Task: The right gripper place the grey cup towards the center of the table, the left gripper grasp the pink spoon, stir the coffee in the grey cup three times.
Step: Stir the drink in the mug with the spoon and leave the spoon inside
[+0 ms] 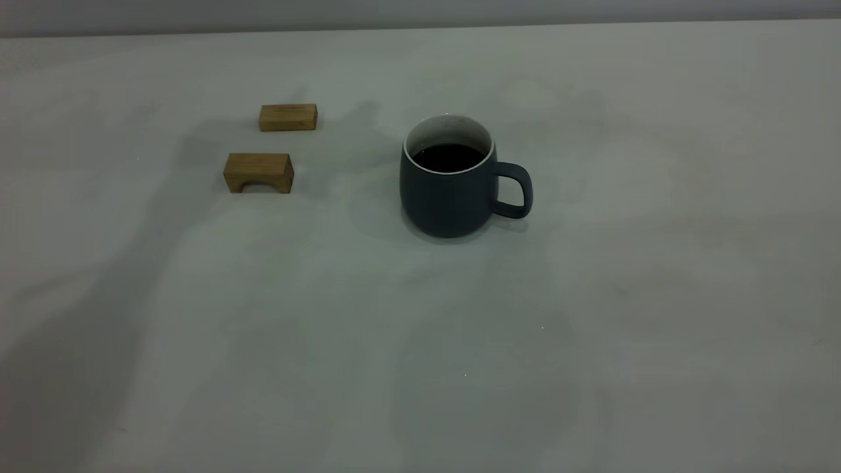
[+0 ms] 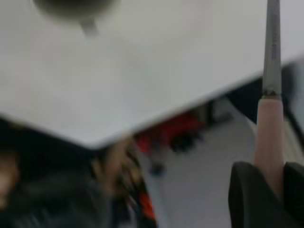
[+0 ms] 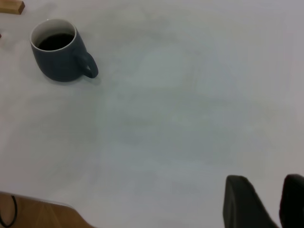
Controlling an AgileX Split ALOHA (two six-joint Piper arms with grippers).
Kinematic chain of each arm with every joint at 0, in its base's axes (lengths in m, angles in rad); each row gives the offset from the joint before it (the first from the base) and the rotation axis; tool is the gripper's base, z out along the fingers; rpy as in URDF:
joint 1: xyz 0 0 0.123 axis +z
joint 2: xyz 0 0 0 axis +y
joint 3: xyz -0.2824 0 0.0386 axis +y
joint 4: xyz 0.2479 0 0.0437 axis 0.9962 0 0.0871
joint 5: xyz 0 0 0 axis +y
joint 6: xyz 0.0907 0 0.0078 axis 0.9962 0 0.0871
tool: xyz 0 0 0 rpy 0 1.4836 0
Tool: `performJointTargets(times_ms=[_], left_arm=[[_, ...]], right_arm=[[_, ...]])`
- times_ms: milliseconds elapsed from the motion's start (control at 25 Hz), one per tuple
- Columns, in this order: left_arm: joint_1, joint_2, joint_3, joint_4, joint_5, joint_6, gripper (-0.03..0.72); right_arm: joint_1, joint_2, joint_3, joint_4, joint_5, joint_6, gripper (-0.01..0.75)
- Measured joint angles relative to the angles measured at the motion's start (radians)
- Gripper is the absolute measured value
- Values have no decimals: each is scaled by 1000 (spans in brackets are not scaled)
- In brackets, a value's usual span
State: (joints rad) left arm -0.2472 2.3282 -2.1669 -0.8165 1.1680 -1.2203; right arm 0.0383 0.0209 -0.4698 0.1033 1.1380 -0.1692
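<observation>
One grey cup (image 1: 447, 197) of dark coffee (image 1: 448, 157) stands on the tabletop (image 1: 591, 328). Two small wooden blocks (image 1: 259, 172) sit on the side of the cup away from its single handle. One pink spoon (image 2: 269, 142) and two robot hands, left hand (image 2: 266, 199) and right hand (image 3: 266, 202), appear.

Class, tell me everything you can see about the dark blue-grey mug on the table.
The dark blue-grey matte mug is rounded and looks ceramic, with a white lining and rim and one loop handle. It stands upright near the middle of the pale grey-white tabletop, its handle turned away from two small brown wooden blocks. It holds dark, almost black coffee below the rim. Nothing touches it but the table.
</observation>
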Motion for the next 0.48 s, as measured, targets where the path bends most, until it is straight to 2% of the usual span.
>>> performJointTargets(times_ms=[240,480], left_arm=[[-27,52,-3,-115,0,-142,167],[-51,143,-3,-204,0,-165,167]], right_arm=[[0,0,0,0,0,0,237],[0,0,0,0,0,0,237]])
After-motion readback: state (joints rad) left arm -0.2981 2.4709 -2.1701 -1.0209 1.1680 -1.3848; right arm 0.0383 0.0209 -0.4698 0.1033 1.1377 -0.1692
